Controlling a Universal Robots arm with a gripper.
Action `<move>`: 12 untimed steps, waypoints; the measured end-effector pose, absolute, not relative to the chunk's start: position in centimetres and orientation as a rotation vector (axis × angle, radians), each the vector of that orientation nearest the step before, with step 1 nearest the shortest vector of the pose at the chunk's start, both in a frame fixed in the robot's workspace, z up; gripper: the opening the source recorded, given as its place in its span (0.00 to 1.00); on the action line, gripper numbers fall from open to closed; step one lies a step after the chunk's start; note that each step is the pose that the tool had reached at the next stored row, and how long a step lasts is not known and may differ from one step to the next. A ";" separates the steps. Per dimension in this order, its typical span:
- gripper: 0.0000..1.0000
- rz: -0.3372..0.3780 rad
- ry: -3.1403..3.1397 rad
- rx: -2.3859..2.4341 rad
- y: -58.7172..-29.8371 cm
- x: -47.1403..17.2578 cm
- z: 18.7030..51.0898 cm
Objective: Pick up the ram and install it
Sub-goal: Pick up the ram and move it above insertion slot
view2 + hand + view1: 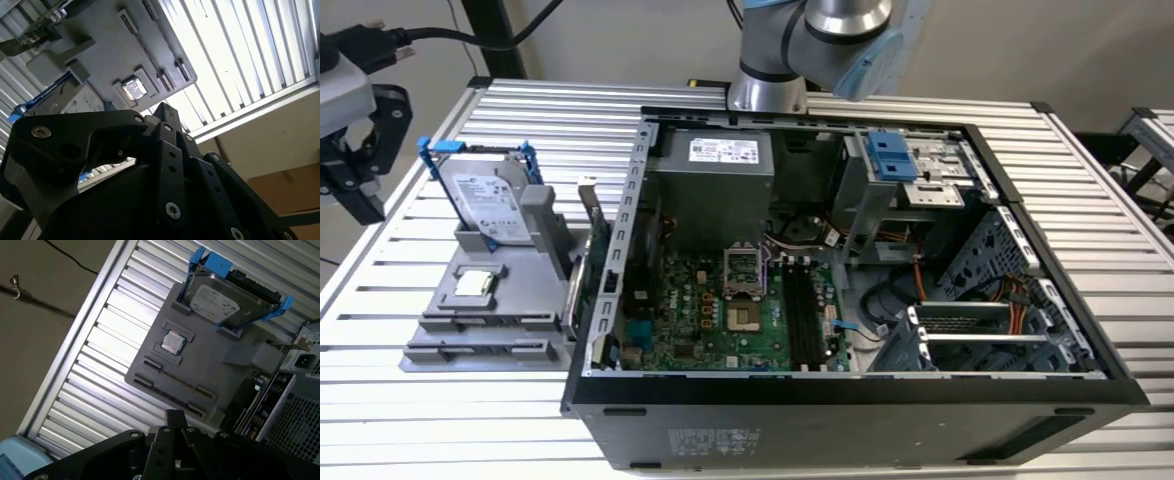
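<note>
A ribbed silver desk (454, 420) of aluminium slats carries everything, with a pale wall (627, 40) behind it and, in the first wrist view, a dull brown floor (40, 350) crossed by a thin black cable (70, 257). An open black computer case (854, 405) lies on its side in the middle of the desk, its green motherboard (700, 315) facing up and long black memory slots (803, 320) running near to far. On the exterior view's left a grey fixture (480, 325) holds a blue-framed silver hard drive (494, 200) at its far end and a small square processor chip (474, 283) nearer. The ram (592, 230) stands on its long edge in the holders at the fixture's near end. It reads as a thin dark strip seen nearly edge-on, so its chips and label cannot be made out. The arm (814, 35) rises at the far side of the case, and the black claw (358, 185) hangs at the desk's left edge, well apart from the ram; it is closed
</note>
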State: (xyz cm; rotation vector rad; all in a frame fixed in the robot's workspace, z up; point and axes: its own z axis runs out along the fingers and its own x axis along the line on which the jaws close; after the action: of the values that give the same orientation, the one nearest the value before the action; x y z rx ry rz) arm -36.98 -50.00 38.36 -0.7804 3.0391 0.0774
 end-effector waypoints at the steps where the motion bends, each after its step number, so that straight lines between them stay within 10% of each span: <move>1: 0.00 0.077 3.033 -0.804 -50.0 -37.0 38.4; 12: 0.00 0.077 2.991 -0.958 -50.0 -37.0 38.4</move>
State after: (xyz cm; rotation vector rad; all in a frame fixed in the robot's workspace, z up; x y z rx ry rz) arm -36.97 -50.00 38.36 -0.9582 2.9909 0.0774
